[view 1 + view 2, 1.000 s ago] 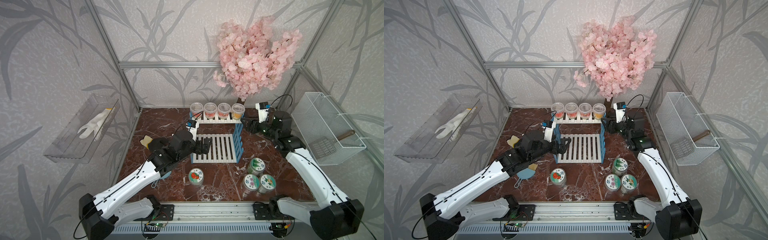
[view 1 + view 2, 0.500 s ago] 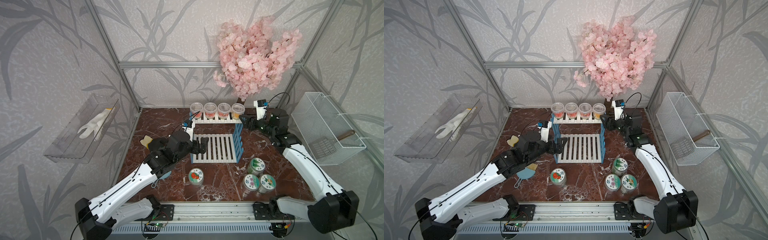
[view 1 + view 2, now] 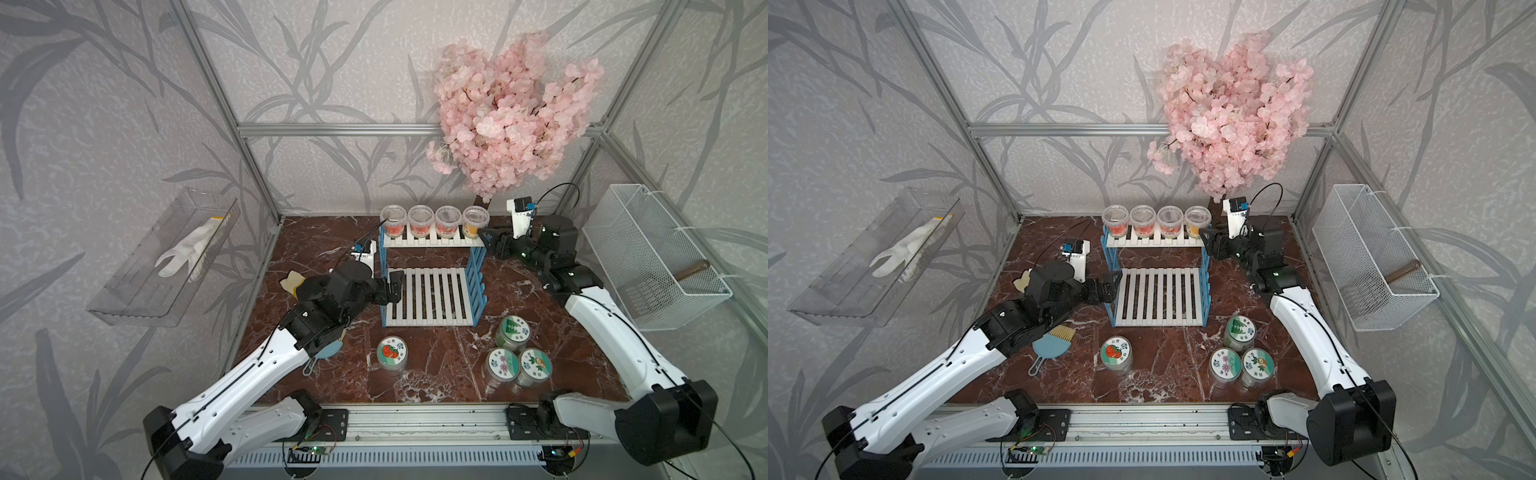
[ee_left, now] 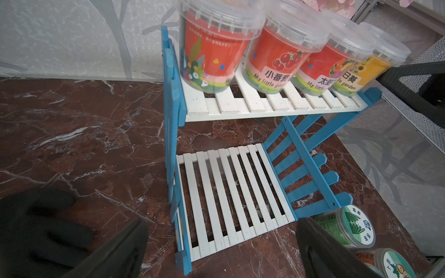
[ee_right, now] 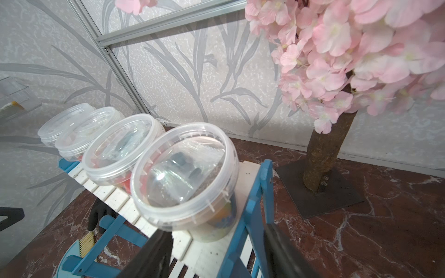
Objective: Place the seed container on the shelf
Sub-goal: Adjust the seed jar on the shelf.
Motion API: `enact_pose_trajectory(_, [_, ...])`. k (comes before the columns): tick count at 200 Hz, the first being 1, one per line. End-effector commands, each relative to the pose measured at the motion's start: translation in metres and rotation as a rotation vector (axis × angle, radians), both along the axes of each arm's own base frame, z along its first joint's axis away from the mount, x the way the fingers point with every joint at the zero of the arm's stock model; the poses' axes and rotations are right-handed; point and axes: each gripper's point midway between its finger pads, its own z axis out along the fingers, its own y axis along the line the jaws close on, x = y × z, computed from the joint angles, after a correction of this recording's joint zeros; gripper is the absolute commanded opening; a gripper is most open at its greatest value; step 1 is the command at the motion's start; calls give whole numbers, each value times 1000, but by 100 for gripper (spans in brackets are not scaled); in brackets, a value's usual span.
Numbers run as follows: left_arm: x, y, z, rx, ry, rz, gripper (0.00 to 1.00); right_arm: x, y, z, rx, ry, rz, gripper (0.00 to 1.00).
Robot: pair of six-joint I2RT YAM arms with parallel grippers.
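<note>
The shelf (image 3: 428, 297) has blue side frames and white slats. Its lower board (image 4: 231, 192) is bare. Several clear tubs fill its top tier, the yellow one (image 3: 476, 218) at the right end. Several round seed containers with pictured lids stand on the floor in front; the strawberry one (image 3: 392, 353) is nearest the left arm. My left gripper (image 3: 394, 289) hangs open and holds nothing, at the lower board's left edge. My right gripper (image 3: 484, 241) is at the top tier's right end, jaws apart astride the blue frame (image 5: 255, 204), its tips just short of the yellow tub (image 5: 183, 173).
A black glove (image 4: 36, 228) and a blue brush (image 3: 1050, 347) lie left of the shelf. The pink blossom tree (image 3: 511, 124) stands behind the right arm on a dark base plate. A clear wall tray (image 3: 166, 266) is at left and a wire basket (image 3: 652, 257) at right.
My right gripper has crept left toward the yellow tub. My left gripper has drawn back slightly from the lower board. The containers have not moved.
</note>
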Motion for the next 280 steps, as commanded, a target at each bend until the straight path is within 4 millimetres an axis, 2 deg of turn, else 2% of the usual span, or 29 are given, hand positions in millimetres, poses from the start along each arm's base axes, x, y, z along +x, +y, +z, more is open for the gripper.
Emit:
enact_pose_trajectory(1, [-2,6,-1,1,-1,13,100,-9,-1,13,1,-49,3,64])
enact_pose_trajectory(49, [-3,2,0,-16,-3,-9,100,-22,-3,11,7,-30,0,67])
enact_pose_trajectory(90, [-7,-5,-2,-32,0,-56,100,-48,-3,5,55,37,21,70])
enact_pose_trajectory(128, [-13,-5,-3,-48,9,-70,100,-80,1,-15,125,198,52,78])
enact_pose_trajectory(138, [-14,-1,-4,-32,-2,-70,100,-89,2,-20,133,235,61,83])
enact_pose_trajectory(156, [-16,11,-8,48,-14,-60,100,-101,-4,-37,152,317,18,92])
enact_pose_trajectory(177, [-19,15,-10,66,-14,-76,100,-120,-20,-59,141,412,-77,96])
enact_pose_trajectory(199, [-23,12,-9,29,-15,-96,100,-143,-27,-76,133,513,-110,97])
enact_pose_trajectory(227, [-27,10,-13,6,-5,-109,100,-169,-24,-90,145,582,-95,97])
enact_pose_trajectory(261, [-37,10,-20,-47,41,-118,100,-186,-15,-92,121,612,-59,97])
enact_pose_trajectory(280, [-43,14,-28,-75,59,-106,100,-201,-7,-92,50,640,-8,97])
